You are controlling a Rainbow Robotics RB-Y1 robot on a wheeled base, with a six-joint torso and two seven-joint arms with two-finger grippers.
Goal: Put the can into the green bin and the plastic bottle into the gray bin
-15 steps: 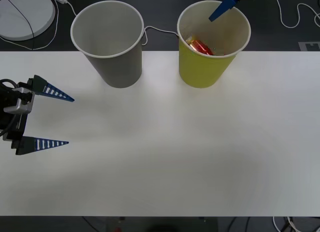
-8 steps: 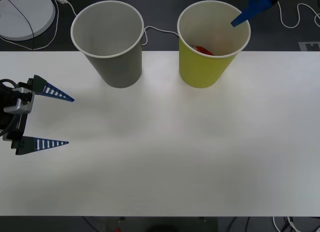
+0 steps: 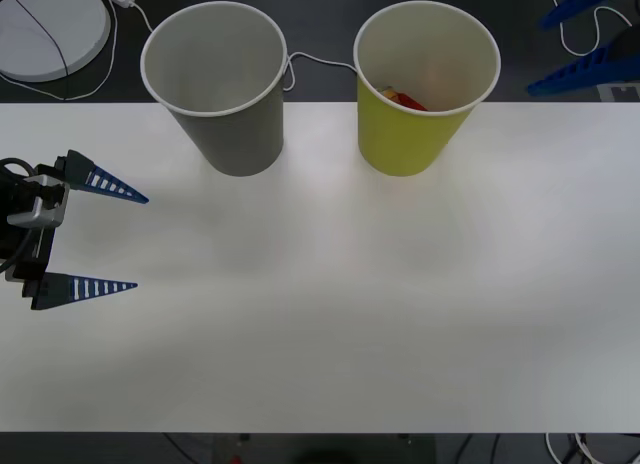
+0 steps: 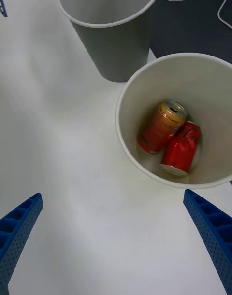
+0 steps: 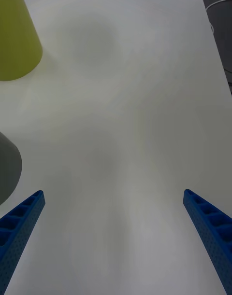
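Jaws on both grippers stand wide apart and empty in the front view: left gripper over the worktop's left edge, right gripper beyond its far right corner. Along the far edge stand the gray bin and green bin. Right wrist view: the can lies inside the green bin, touching a second red can.

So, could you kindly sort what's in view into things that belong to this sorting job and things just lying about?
Job:
- can, lying inside the green bin beside a second red can
- gray bin
- right gripper, open, beyond the table's far right corner
- left gripper, open, at the table's left edge

Lying about:
- white round disc
- white cables
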